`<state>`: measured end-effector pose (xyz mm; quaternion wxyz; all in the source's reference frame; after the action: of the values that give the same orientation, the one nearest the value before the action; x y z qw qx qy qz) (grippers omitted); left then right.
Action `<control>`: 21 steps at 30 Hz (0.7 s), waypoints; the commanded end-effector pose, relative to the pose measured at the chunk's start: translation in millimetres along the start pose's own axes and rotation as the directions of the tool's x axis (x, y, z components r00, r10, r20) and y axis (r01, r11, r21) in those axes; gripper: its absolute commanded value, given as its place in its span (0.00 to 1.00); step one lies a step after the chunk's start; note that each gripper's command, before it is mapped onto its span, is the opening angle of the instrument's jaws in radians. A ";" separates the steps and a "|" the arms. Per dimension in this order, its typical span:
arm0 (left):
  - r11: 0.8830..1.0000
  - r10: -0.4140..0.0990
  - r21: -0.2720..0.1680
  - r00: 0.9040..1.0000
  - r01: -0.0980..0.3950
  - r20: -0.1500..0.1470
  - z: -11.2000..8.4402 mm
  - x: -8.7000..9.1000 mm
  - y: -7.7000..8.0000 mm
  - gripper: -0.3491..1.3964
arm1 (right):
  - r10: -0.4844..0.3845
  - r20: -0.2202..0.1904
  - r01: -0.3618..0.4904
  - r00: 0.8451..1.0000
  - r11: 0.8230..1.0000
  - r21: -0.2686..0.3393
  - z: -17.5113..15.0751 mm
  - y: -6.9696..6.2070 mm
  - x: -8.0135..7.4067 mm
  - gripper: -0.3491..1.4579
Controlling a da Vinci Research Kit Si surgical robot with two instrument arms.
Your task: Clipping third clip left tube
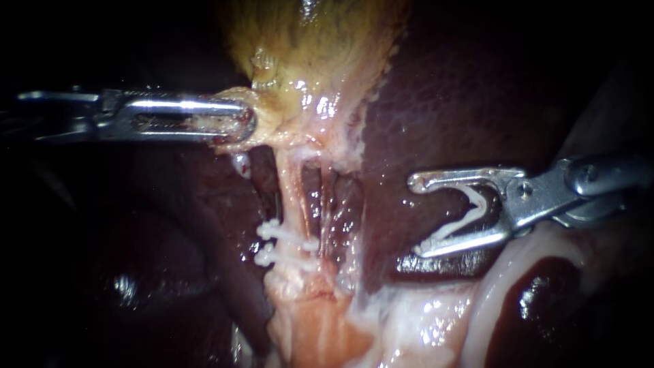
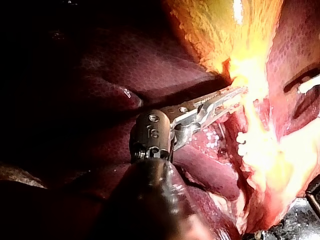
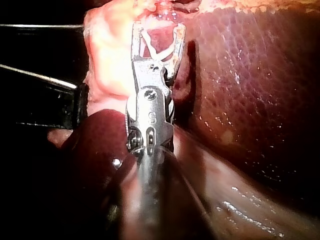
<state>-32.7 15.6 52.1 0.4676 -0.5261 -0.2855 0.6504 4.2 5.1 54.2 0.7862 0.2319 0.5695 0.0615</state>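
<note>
My left instrument (image 1: 240, 124) is shut on the pale yellow tissue at the gallbladder's (image 1: 310, 41) lower end, holding it to the left. Below it the left tube (image 1: 289, 187) runs downward with two white clips (image 1: 278, 233) (image 1: 271, 256) across it. A thinner right tube (image 1: 328, 197) lies beside it. My right instrument (image 1: 415, 217) hovers over the liver (image 1: 443, 102), well right of both tubes. Its jaws stand wide apart with an open white clip (image 1: 466, 217) held between them. The right wrist view shows that clip (image 3: 162, 47) seated in the jaws (image 3: 157, 31).
Dark liver surrounds the tubes on both sides. Pale, glistening tissue (image 1: 490, 293) lies under my right instrument. In the left wrist view my left instrument (image 2: 232, 96) grips tissue just above the two clips (image 2: 242, 142).
</note>
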 end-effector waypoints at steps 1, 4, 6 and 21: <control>1.000 -0.001 -0.003 1.000 0.001 0.001 -0.3 0.2 0.0 0.00 | 0.001 0.000 -0.001 1.000 1.000 -0.001 0.0 0.0 0.1 0.47; 1.000 -0.008 0.001 1.000 0.008 0.001 -2.3 1.3 0.2 0.00 | 0.001 0.000 -0.001 1.000 1.000 -0.001 0.0 0.1 0.1 0.47; 1.000 -0.014 0.014 1.000 0.014 -0.004 -4.2 2.3 0.3 0.00 | 0.001 0.000 -0.001 1.000 1.000 -0.001 0.0 0.1 0.1 0.47; 0.999 -0.022 0.023 0.999 0.023 -0.023 -6.7 3.3 0.8 0.00 | 0.193 -0.040 -0.192 0.980 0.981 0.036 7.4 1.2 3.3 0.47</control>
<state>-26.7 17.5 48.1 0.4841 -0.5251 -0.2788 0.6420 13.2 5.2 53.8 0.7581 0.2999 0.5621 0.1391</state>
